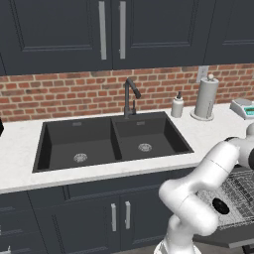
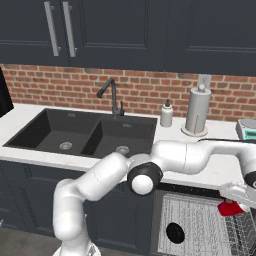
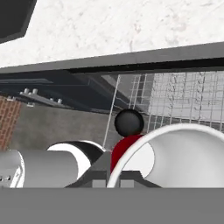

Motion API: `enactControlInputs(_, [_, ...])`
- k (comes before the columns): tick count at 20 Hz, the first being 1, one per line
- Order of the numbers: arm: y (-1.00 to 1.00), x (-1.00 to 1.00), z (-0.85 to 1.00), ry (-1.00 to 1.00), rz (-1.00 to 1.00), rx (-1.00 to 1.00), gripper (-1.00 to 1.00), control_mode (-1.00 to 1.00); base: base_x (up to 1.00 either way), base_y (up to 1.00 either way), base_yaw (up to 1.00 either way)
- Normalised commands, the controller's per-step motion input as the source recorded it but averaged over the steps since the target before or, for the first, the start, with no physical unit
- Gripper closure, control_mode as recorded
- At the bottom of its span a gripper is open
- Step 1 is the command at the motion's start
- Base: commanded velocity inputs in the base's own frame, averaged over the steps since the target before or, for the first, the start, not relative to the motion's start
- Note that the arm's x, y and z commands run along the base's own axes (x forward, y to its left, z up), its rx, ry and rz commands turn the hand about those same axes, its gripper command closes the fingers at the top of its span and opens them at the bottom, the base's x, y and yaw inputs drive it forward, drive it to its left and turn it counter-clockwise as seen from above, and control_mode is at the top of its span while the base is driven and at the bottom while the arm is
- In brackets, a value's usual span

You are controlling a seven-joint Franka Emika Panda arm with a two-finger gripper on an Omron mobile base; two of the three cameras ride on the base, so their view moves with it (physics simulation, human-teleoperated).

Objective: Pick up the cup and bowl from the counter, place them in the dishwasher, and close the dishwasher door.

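Gripper [image 2: 233, 200] is picked up at about 4 o'clock in the right base view, right at the frame's edge, with the arm [image 2: 180, 157] stretched out low along the front of the counter [image 2: 210, 172]. The fingers are pressed together on a thin wall: the cup [image 2: 229, 208], red outside and pale inside, is pinched by its rim and hangs just under the hand. In the hand view the cup's [image 3: 127, 151] wide pale mouth is seen close up at 5 o'clock. The cup is held over the rack [image 2: 200, 220], which is pulled out of the dishwasher below the counter's edge; whether cup and rack touch cannot be told. A black round thing [image 2: 175, 232] is seen on the rack's mesh, at 9 o'clock from the cup and well apart from it. In the left base view the door [image 1: 223, 241] is seen dropped flat under the rack [image 1: 238, 191], at 5 o'clock. Up on the counter, the sink [image 1: 109, 139] is seen at centre, with a tap [image 1: 130, 96] at its 12 o'clock, then a soap bottle [image 1: 177, 105], a paper roll [image 1: 206, 97] and a scale [image 1: 243, 107] lined up towards 3 o'clock.
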Motion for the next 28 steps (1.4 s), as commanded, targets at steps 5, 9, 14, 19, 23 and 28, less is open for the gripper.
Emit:
enactControlInputs(5, [0.71, -0.93, -0.97, -0.06, 0.12, -0.06, 1.0, -1.0, 0.0, 0.0, 0.0])
enactControlInputs(9, [0.54, -0.41, -0.76, -0.13, 0.11, -0.08, 1.0, -1.0, 0.0, 0.0, 0.0])
enactControlInputs(14, [0.43, 0.06, -0.59, -0.1, 0.05, -0.09, 1.0, -1.0, 0.0, 0.0, 0.0])
enactControlInputs(19, [-0.03, 0.67, -0.14, -0.08, 0.05, 0.01, 1.0, -1.0, 0.0, 0.0, 0.0])
enactControlInputs(23, [-0.25, 0.48, -0.4, 0.0, 0.1, 0.05, 1.0, -1.0, 0.0, 0.0, 0.0])
enactControlInputs(28, [-0.13, 0.15, -0.59, 0.0, 0.04, 0.0, 1.0, -1.0, 0.0, 0.0, 0.0])
